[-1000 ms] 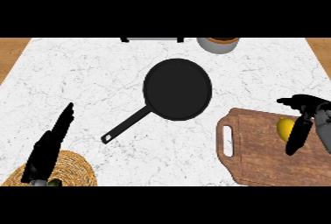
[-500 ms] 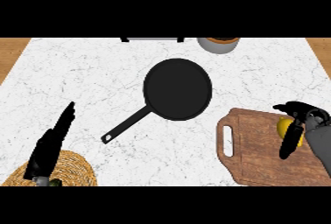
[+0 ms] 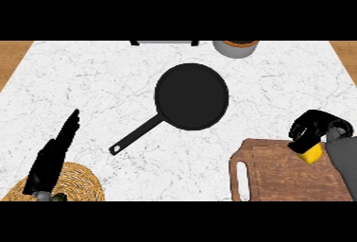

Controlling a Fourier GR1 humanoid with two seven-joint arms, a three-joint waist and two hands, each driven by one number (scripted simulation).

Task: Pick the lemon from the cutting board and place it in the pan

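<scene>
Black pan (image 3: 191, 96) sits apart from lemon (image 3: 311, 152), counter between.

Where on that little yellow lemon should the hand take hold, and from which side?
Around its rounded middle, from above. The lemon lies low on the flat cutting board, so only its top and flanks are free. The right hand already curls over it from the far side.
</scene>
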